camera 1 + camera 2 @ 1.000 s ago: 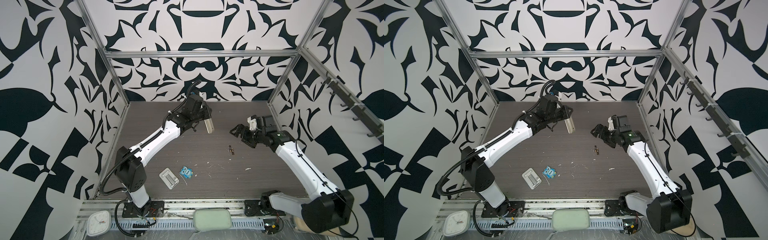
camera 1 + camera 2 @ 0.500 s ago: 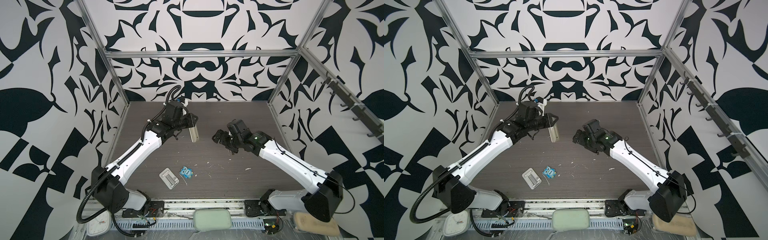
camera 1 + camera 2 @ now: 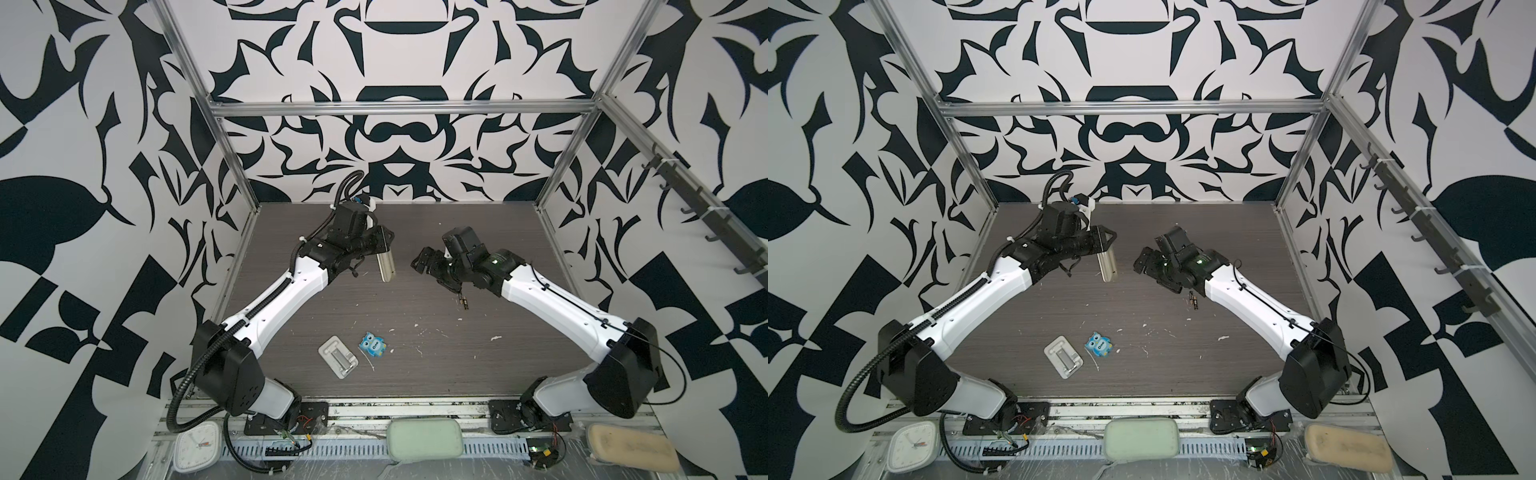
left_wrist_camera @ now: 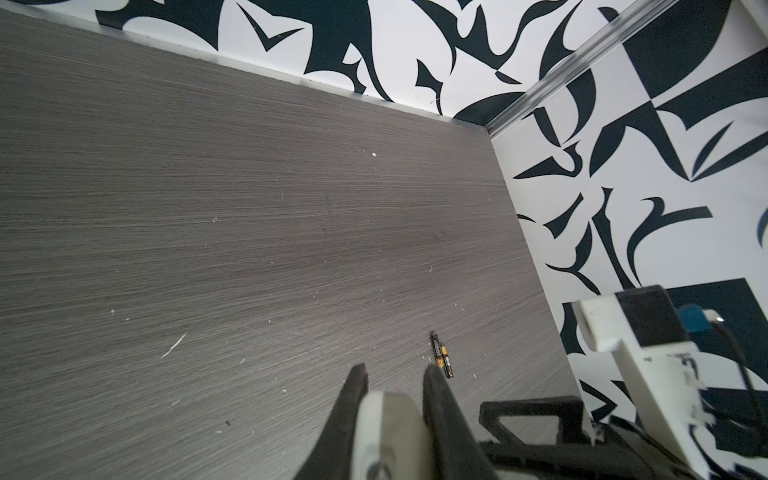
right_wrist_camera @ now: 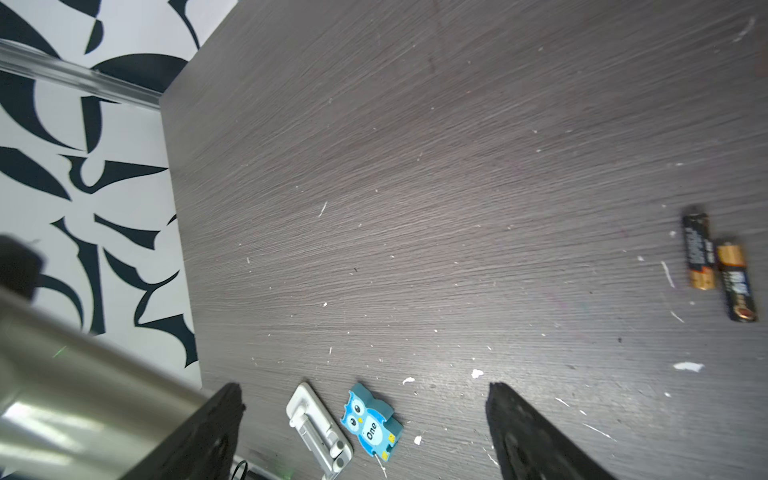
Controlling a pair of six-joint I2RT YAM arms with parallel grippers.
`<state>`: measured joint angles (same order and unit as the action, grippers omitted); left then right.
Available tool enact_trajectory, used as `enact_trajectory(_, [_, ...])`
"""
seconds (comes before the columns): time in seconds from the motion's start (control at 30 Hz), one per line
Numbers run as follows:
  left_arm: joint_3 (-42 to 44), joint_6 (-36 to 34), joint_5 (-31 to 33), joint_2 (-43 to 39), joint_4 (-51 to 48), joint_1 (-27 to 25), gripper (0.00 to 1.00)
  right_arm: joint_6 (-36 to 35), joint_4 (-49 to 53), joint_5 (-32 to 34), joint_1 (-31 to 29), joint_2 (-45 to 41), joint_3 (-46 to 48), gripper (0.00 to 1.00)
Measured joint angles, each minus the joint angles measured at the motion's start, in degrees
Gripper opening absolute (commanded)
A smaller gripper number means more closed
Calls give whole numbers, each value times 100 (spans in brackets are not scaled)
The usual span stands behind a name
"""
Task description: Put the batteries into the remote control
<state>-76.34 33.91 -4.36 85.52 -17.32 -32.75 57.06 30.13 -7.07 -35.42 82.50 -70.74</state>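
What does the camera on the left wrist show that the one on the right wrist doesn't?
Only the left wrist view: the left gripper shut on the remote control, seen end-on. Only the right wrist view: the blue owl and white tray lying side by side, beyond the open right gripper. Both: the two batteries side by side on the grey table, and the remote control, which looms as a blurred silver-grey body in the right wrist view.

Black-and-white patterned walls [image 3: 399,62], grey tabletop [image 3: 415,374]
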Motion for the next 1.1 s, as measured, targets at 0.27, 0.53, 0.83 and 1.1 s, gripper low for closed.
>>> enact_trajectory(0.27, [-4,125,72,48,168,-17,0,7,-216,-256,273,-273,201,94])
enact_trajectory(0.53, [35,302,153,48,439,-55,0,98,-212,-264,271,-452,376,94])
enact_trajectory(0.83, [98,374,177,70,557,-129,0,245,-205,-59,103,-669,535,93])
enact_trajectory(1.1, [98,367,195,133,579,-140,0,424,-199,-15,-35,-868,669,93])
